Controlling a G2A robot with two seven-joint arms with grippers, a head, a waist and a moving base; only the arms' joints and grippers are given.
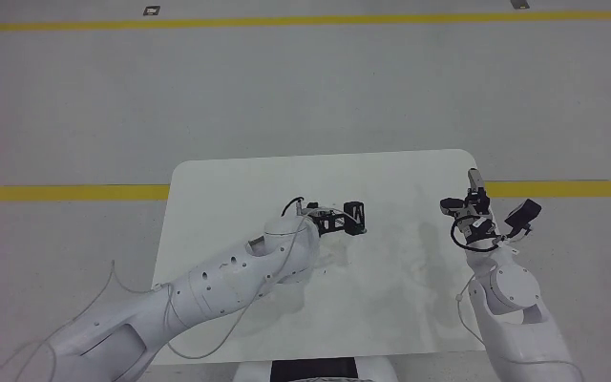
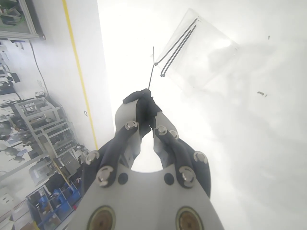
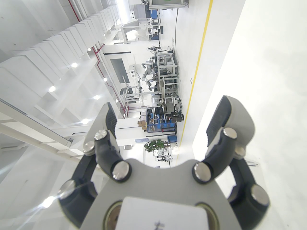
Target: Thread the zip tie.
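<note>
At mid-bench [image 1: 239,191], the left gripper [image 2: 144,96] has its jaws pinched tight on one end of a thin dark zip tie [image 2: 151,75]. The strap runs out over the white surface beside a clear bag [image 2: 206,56] holding three more ties. At the bench's right edge, the right gripper [image 3: 166,102] is raised with its jaws wide and holding nothing.

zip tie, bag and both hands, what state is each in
left hand, shut on the zip tie
zip tie, one end pinched, the rest sticking straight out past the fingertips; threaded or not, cannot tell
right hand, open, empty
clear bag, lying flat, not held
</note>
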